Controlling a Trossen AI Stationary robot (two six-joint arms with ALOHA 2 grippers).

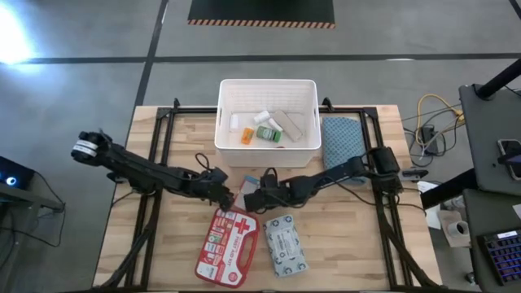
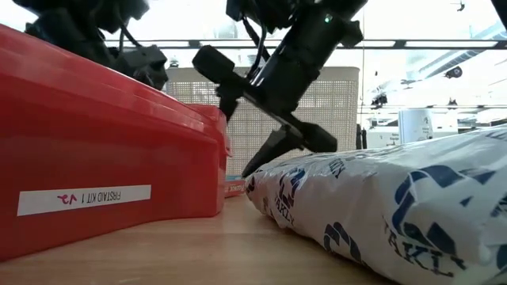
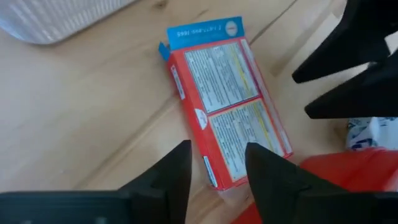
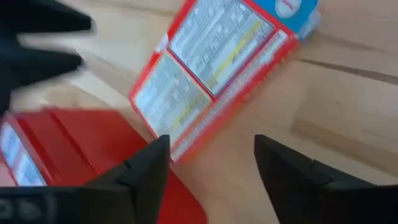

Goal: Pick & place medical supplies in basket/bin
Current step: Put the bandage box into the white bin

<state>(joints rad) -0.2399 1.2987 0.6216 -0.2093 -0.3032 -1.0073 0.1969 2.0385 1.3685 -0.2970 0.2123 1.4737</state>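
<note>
The small red-white box (image 3: 227, 99) lies flat on the table, printed side up, just in front of the white basket (image 1: 267, 89). My left gripper (image 3: 217, 174) hangs open over the box's near end. My right gripper (image 4: 211, 165) is open too, beside the box (image 4: 211, 68) and above the edge of the red first-aid case (image 4: 93, 149). In the high view the two grippers (image 1: 224, 194) (image 1: 256, 195) face each other across the box (image 1: 242, 187). The case (image 1: 228, 247) and the grey-white wipes pack (image 1: 286, 246) lie flat nearer the front. A green bottle (image 1: 269, 133), an orange piece (image 1: 247, 136) and white rolls (image 1: 262, 118) lie in the basket.
A blue folded cloth (image 1: 342, 138) lies right of the basket. Dark frame rails (image 1: 159, 146) run along the table's left and right sides. The low view is filled by the case (image 2: 103, 174) and the wipes pack (image 2: 396, 206), with bare wood between them.
</note>
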